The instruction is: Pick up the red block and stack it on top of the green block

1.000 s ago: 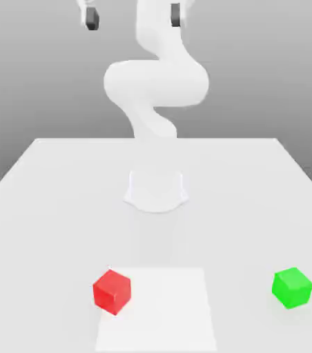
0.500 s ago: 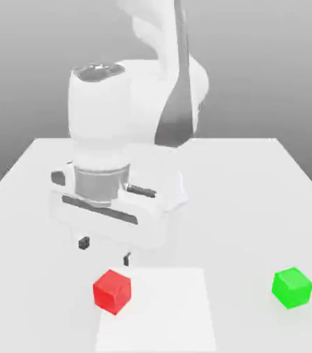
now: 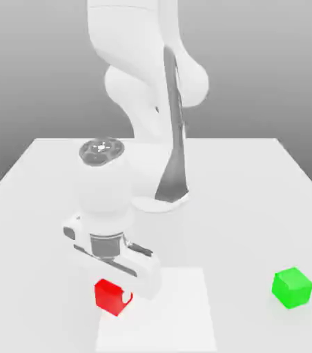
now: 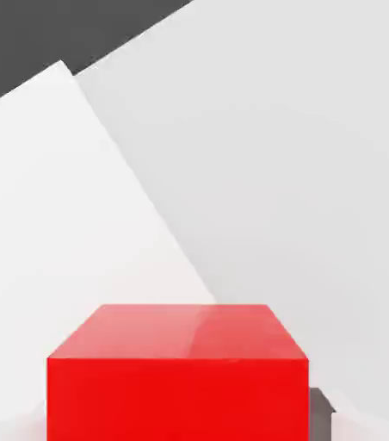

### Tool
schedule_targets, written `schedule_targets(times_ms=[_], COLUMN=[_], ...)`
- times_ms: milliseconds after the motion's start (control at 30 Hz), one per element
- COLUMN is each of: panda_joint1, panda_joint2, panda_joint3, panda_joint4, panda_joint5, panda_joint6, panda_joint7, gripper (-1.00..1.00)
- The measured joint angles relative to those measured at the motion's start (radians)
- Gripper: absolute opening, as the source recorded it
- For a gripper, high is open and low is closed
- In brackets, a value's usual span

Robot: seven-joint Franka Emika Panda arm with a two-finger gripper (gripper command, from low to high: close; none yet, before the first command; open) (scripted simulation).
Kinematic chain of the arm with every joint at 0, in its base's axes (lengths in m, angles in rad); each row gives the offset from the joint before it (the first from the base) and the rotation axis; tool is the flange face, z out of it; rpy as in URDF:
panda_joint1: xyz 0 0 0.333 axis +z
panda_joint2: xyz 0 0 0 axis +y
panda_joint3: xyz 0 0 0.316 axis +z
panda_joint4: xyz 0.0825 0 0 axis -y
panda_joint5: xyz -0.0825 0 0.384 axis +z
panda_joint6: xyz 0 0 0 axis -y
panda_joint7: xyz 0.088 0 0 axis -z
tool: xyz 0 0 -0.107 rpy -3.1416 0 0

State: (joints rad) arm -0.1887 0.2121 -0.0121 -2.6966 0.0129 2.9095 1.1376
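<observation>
The red block [image 3: 108, 296] rests on the white table [image 3: 41, 207] near its front edge, toward the exterior view's left. My gripper [image 3: 115, 294] has come down over it, and its white hand covers the block's top and far side. The fingers straddle the block and are shut on it. In the hand view the red block [image 4: 177, 372] sits very close, still resting on the table surface. The green block [image 3: 292, 287] stands alone toward the exterior view's right, about level with the red one and well apart from the gripper.
A lighter square patch [image 3: 179, 310] marks the table between the two blocks, and the red block sits at its left corner. The arm's base [image 3: 160, 200] stands at the table's middle, behind the blocks.
The arm swung down from high above. Half a second ago the open hand hovered just above the red block. It has since lowered around the block and the fingers have shut.
</observation>
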Motion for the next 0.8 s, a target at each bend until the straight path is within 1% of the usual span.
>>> schedule_targets(times_ms=[133,500,567,667,700,800], panda_joint1=[0.002,0.521,0.549,0.567,0.576,0.576], panda_joint2=[-0.135,-0.152,-0.116,-0.020,0.015,0.015], panda_joint3=[0.005,0.253,0.260,0.237,0.225,0.225], panda_joint4=[-0.018,0.125,0.142,0.151,0.153,0.153], panda_joint5=[-0.010,-0.041,-0.063,-0.122,-0.143,-0.143], panda_joint6=[-0.117,-0.279,-0.260,-0.177,-0.145,-0.145], panda_joint7=[0.011,0.374,0.423,0.475,0.491,0.491], gripper=[-1.00,-1.00,-1.00,-1.00,1.00,1.00])
